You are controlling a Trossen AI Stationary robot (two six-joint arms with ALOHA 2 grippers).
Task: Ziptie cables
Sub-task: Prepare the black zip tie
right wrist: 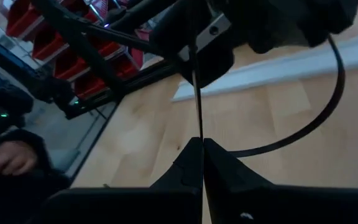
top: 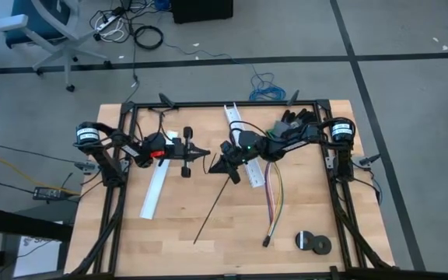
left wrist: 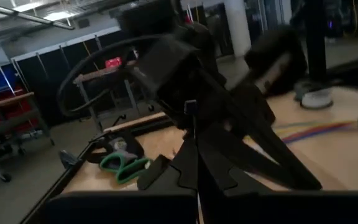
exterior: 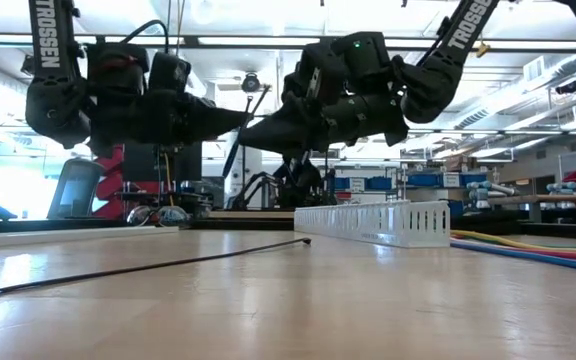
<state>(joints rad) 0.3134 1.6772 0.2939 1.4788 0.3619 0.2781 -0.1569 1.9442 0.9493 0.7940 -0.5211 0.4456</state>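
while both grippers (top: pixel 208 158) meet midair, ziptie (right wrist: pixel 196 93) pinched between

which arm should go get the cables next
Right, probably. The right gripper hangs nearer the cables lying on the table; the left gripper is farther off. But both pinch one ziptie.

The left gripper (top: pixel 202 153) and right gripper (top: pixel 215 166) are met tip to tip above the table (top: pixel 302 202) centre. A ziptie (top: pixel 215 204) is laid at their 6 o'clock, the cables (top: pixel 274 196) at 4 o'clock, beside one channel (top: pixel 243 148); another channel (top: pixel 157 187) is found at 8 o'clock.
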